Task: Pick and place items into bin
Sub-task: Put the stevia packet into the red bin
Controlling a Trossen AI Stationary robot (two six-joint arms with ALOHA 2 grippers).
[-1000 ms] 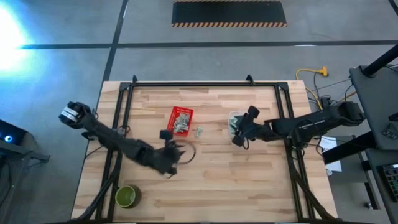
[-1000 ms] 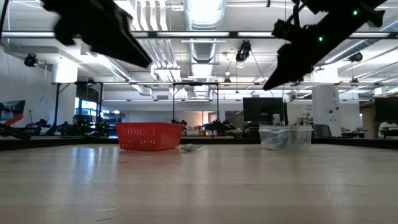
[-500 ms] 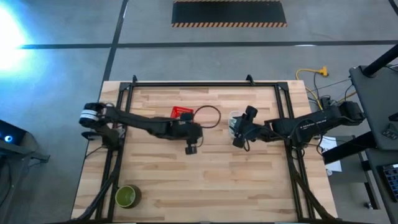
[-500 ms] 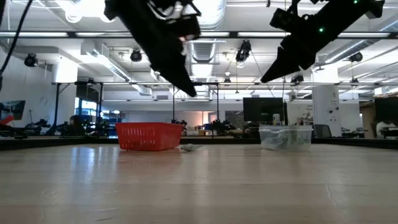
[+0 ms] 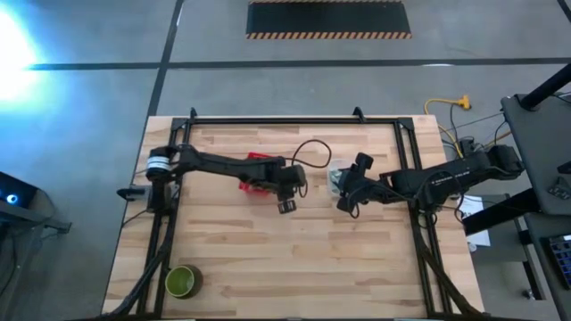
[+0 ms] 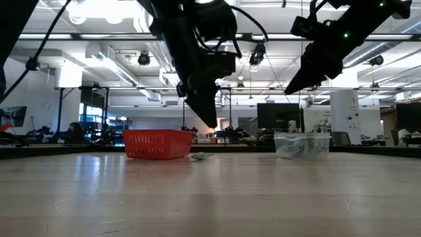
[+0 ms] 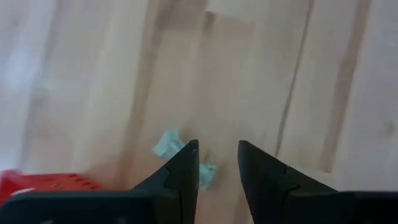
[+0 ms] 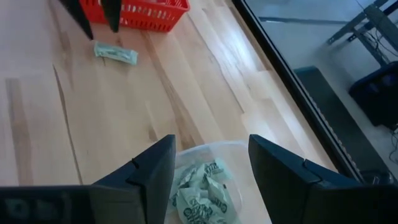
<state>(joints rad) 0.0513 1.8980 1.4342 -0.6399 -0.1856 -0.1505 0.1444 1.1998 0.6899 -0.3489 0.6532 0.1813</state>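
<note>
One pale green-and-white packet (image 7: 168,147) lies flat on the wooden table just right of the red basket (image 5: 254,162); the right wrist view also shows this packet (image 8: 115,53). My left gripper (image 7: 217,144) hangs open a little above it, pointing steeply down, with one finger partly in front of the packet. In the high view my left gripper (image 5: 286,205) covers the packet. My right gripper (image 8: 211,140) stands open above a clear tub (image 8: 205,152) holding more packets (image 8: 202,190).
A round green bowl (image 5: 183,281) sits at the table's near left corner. The red basket (image 6: 158,143) holds several packets. Black frame rails (image 5: 294,120) run along the table's far and side edges. Bare wood spreads over the near half.
My left arm has swung from the table's near left part toward the far edge and the right, past the basket, until its gripper hangs over the loose packet. It has also rolled at the wrist.
</note>
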